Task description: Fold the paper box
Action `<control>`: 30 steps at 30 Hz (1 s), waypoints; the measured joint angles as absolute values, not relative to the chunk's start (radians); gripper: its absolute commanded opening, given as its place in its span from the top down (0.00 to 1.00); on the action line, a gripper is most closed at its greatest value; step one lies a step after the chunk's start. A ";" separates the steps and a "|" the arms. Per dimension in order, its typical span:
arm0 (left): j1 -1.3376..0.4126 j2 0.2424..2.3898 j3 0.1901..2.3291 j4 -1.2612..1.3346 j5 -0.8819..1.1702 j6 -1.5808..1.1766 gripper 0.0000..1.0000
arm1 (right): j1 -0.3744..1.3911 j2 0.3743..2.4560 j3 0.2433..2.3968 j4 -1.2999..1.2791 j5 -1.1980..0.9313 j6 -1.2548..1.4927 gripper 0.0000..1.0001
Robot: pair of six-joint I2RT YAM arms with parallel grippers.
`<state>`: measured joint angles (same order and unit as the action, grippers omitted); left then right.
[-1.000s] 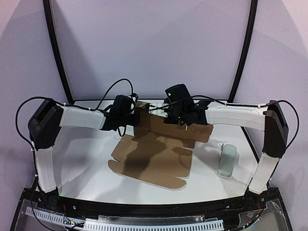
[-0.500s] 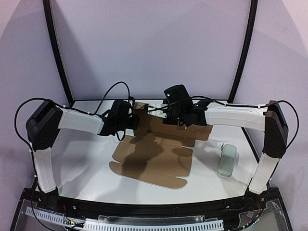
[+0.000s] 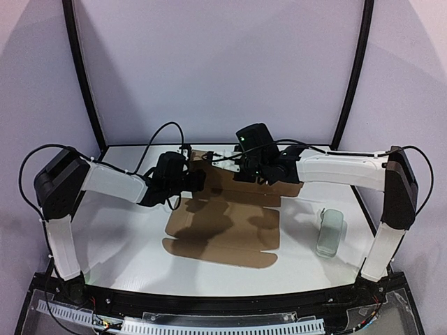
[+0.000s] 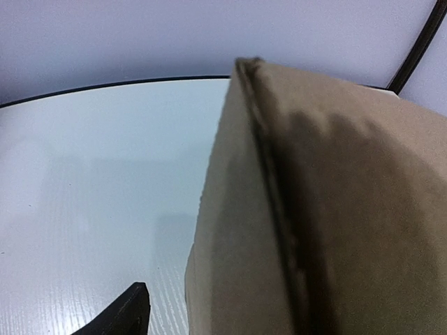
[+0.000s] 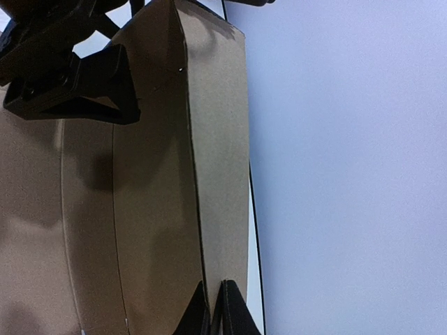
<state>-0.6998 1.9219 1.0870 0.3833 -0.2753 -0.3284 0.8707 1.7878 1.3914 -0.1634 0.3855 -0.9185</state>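
Containers: small grey-green case (image 3: 330, 232) sits on the worktop (image 3: 119, 230). It looks translucent, and its contents can't be read from the top view.
The paper box (image 3: 227, 227) isn't a container yet. It is a brown die-cut sheet lying mostly flat on the worktop, left of the case and clear of it. Only its rear panel is folded up.

Right gripper (image 5: 215, 307): behind and left of the case, at the raised panel. Its fingers are pressed together on the panel's top fold, so it is pinching the paper box.
Left gripper (image 3: 201, 183): farther left of the case, at the other end of the same panel. It is spread. The one visible finger (image 4: 129, 314) is off the cardboard, with bare worktop showing between them.

Compared with a second ago:
- The left gripper was hard against the panel end; it has since widened and let go.
- The left arm has dropped and its forearm slopes down more.
- The right gripper's pinch is unchanged, and it has nudged slightly left.
- The sheet has swung a little, so its near edge is less skewed.
- The case hasn't moved.
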 measured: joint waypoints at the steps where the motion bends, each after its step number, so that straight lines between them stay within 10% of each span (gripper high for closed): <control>1: -0.700 1.919 1.086 0.382 -0.279 -0.322 0.11 | 0.871 1.788 1.391 -0.164 0.386 -0.917 0.92; 19: -0.697 1.683 0.950 0.316 -0.205 -0.158 0.04 | 0.867 1.788 1.436 -0.238 0.398 -0.848 0.92; 30: -0.697 1.847 0.940 0.437 -0.228 -0.233 0.32 | 0.866 1.791 1.467 -0.298 0.398 -0.803 0.91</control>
